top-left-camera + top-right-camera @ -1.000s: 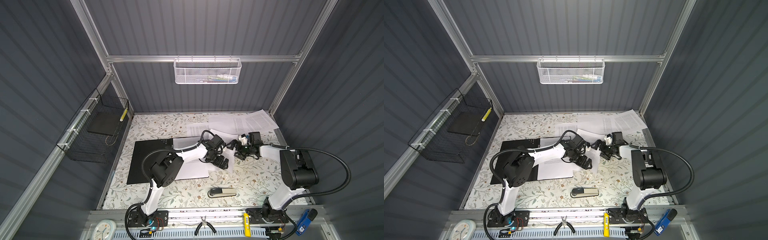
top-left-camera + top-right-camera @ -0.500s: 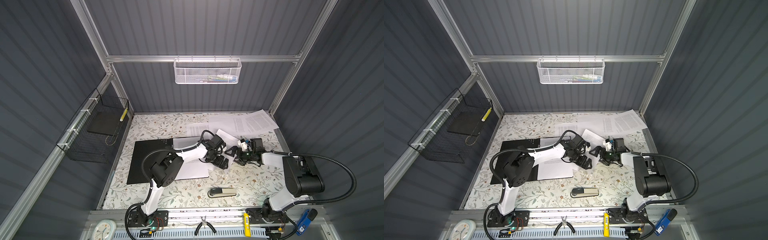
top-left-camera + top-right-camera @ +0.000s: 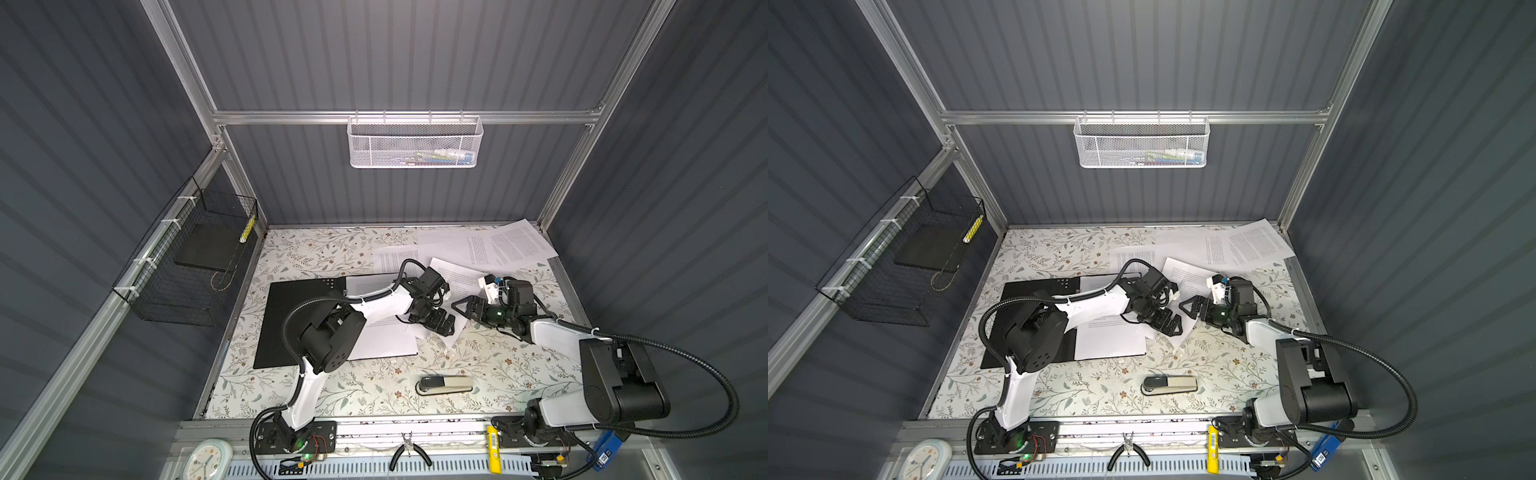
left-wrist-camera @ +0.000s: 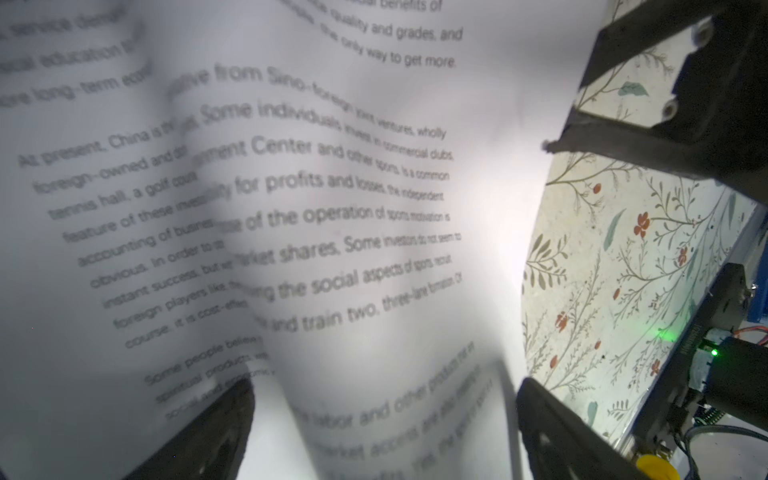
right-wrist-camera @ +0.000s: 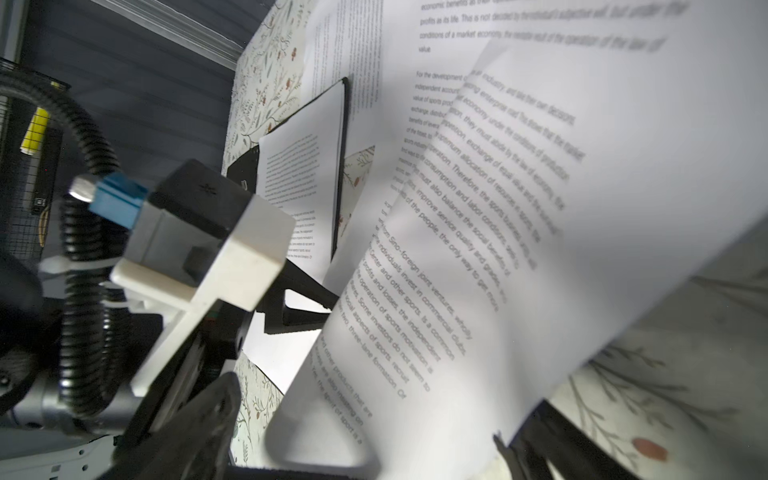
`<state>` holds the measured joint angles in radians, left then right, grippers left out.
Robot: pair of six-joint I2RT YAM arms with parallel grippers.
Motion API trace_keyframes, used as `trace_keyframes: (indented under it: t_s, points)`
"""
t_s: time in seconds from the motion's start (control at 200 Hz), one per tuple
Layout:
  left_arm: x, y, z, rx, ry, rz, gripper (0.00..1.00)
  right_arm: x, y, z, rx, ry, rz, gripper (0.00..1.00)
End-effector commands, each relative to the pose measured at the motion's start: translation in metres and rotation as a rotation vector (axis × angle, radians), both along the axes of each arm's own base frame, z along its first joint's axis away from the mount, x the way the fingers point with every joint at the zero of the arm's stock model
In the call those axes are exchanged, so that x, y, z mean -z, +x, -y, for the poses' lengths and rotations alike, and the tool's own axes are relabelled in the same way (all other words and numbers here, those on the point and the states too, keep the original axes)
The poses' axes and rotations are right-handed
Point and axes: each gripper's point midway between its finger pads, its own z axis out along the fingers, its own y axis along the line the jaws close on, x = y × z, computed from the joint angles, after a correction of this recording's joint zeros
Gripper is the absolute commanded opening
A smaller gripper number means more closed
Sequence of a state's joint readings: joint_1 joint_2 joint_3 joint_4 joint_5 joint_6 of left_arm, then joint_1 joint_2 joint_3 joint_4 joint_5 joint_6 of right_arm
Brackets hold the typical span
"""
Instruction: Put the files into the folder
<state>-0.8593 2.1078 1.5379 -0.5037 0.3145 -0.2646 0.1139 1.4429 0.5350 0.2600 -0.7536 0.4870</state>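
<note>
Since 1 second ago the right claw (image 3: pixel 458 306) has risen a little and slid close to the left claw (image 3: pixel 441 327), and the bent sheet (image 3: pixel 455 277) now curls between them. Both claws stand wide. In the wrist views that thin white paper bulges in the gap of each claw, but the blur hides whether it touches the pads, so it may just be resting there.

The folder (image 3: pixel 275 318) lies open and flat on the left part of the flowery table (image 3: pixel 332 249). It is black, thin and shaped like a rectangle. 1 flat sheet (image 3: pixel 388 343) with small black print lies on its right half. More loose sheets (image 3: pixel 503 247) lie spread in the back right corner, outside the folder.

The white mesh basket (image 3: pixel 395 145) hangs on the back rail with a few small things inside, too small to name. The black wire basket (image 3: pixel 174 299) on the left wall holds a dark flat slab (image 3: pixel 203 251) and a yellow stick (image 3: pixel 248 230). A grey stapler (image 3: pixel 444 384) lies near the front.
</note>
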Motion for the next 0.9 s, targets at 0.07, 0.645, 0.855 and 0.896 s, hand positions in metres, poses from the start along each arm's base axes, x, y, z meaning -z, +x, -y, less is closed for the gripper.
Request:
trace_keyframes:
  t_s: [0.07, 0.645, 0.855, 0.896]
  points:
    - [0.027, -0.009, -0.025, -0.007, 0.106, -0.057, 0.99, -0.026, -0.007, -0.024, -0.095, 0.126, 0.118, 0.98]
    - [0.022, -0.009, -0.025, -0.01, 0.091, -0.051, 0.99, -0.003, 0.008, 0.001, 0.101, 0.012, 0.041, 0.72]
    - [0.02, -0.009, -0.023, -0.008, 0.077, -0.056, 0.99, 0.007, 0.011, 0.002, 0.145, 0.036, 0.011, 0.57]
    - [0.019, -0.009, -0.022, -0.011, 0.072, -0.059, 0.99, 0.01, 0.011, 0.002, 0.152, 0.032, 0.001, 0.53]
